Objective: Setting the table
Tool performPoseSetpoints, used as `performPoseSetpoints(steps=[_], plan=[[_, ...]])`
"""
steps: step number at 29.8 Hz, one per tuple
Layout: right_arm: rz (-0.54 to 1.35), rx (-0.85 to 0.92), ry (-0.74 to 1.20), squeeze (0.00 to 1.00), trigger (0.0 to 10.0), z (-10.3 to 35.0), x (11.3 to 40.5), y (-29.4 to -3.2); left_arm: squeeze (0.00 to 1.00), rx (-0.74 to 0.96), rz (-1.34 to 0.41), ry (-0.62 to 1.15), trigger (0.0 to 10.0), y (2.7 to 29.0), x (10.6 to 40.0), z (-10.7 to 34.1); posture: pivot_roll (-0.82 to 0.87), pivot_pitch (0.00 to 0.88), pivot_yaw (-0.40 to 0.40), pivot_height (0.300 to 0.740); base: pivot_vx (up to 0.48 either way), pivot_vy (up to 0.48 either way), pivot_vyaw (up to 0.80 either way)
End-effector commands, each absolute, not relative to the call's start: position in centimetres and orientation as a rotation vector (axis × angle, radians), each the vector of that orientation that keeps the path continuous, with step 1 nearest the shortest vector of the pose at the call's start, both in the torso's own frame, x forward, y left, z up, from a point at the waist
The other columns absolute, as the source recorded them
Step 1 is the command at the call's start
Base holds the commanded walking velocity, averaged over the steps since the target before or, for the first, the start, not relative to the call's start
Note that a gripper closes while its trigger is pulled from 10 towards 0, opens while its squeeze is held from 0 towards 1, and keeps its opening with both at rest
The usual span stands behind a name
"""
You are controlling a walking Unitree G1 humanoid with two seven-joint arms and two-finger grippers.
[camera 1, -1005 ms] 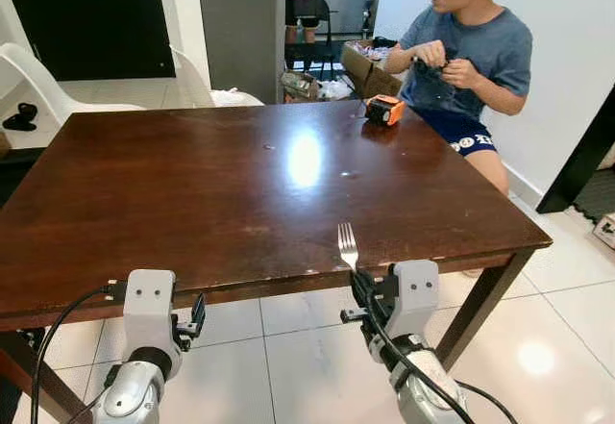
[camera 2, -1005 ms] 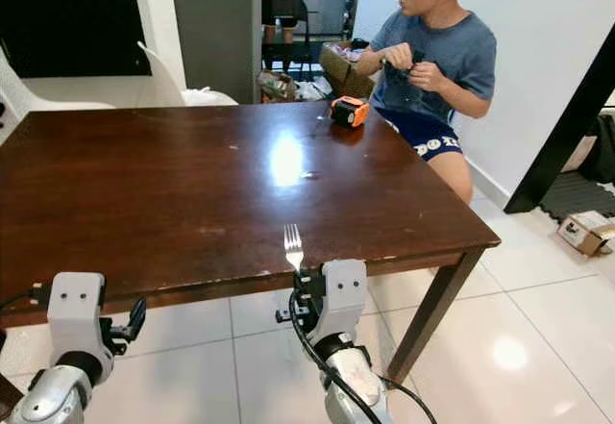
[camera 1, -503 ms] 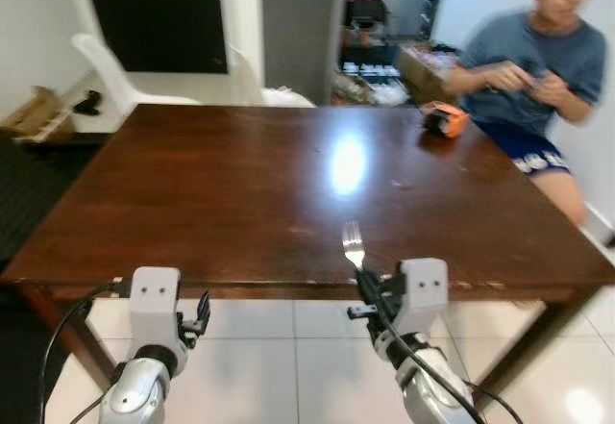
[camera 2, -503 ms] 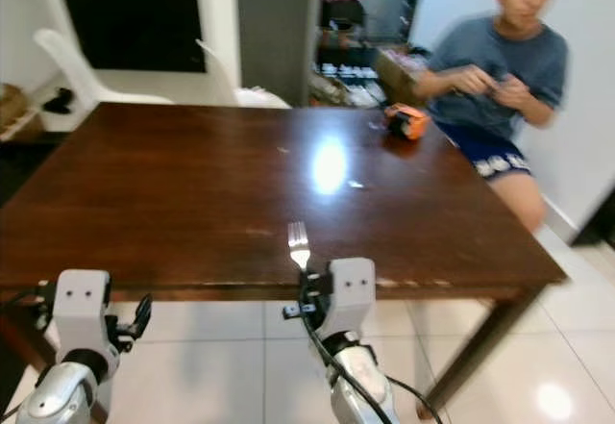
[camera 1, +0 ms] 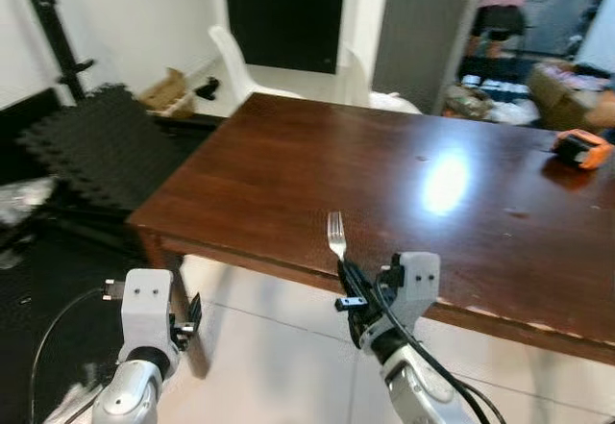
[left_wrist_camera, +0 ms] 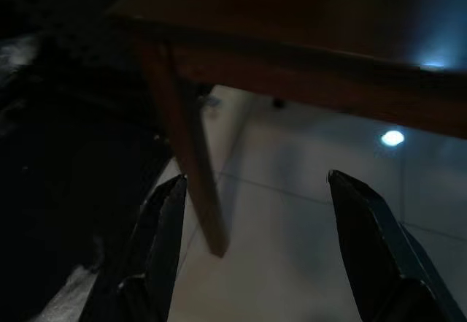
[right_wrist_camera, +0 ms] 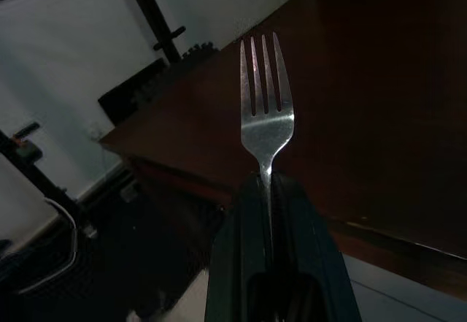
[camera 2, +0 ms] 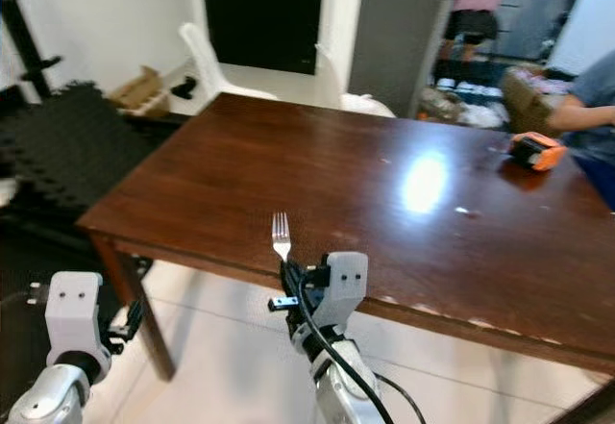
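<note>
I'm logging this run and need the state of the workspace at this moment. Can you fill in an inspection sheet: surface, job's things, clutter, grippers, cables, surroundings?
Surface: brown wooden table, glossy, with a light glare spot.
Job's things: fork, about level, tines forward, in front of the table's near edge.
Clutter: orange and black device at the far right of the table.
Grippers: right gripper shut on the fork's handle; left gripper open, low, facing a table leg.
Cables: black cables along both arms.
Surroundings: white plastic chair, black floor mats, a person's arm at far right.
</note>
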State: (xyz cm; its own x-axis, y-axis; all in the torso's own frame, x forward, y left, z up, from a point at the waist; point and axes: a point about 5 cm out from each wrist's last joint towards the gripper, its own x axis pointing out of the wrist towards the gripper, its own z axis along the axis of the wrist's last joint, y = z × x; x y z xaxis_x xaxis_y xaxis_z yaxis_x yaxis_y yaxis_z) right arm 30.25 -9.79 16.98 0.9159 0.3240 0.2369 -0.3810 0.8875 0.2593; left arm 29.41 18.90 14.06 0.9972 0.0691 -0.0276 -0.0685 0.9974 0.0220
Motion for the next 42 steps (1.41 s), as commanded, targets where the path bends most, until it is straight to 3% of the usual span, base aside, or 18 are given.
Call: performPoseSetpoints(steps=[1,42], plan=[[0.393,0.328,-0.186,0.0,10.0,16.97,30.01,-9.41,0.0,0.028,0.081,0.06,10.0,19.11,29.19,13.31,0.04,0.132,0.042,0.74,0.0,0.0,0.74],[0.455,0.365,-0.164,0.0,10.0,16.89,29.58,-8.94,0.0,0.041,0.086,0.088,10.0,19.29,29.17,12.74,0.05,0.13,0.044,0.74,0.0,0.0,0.74]])
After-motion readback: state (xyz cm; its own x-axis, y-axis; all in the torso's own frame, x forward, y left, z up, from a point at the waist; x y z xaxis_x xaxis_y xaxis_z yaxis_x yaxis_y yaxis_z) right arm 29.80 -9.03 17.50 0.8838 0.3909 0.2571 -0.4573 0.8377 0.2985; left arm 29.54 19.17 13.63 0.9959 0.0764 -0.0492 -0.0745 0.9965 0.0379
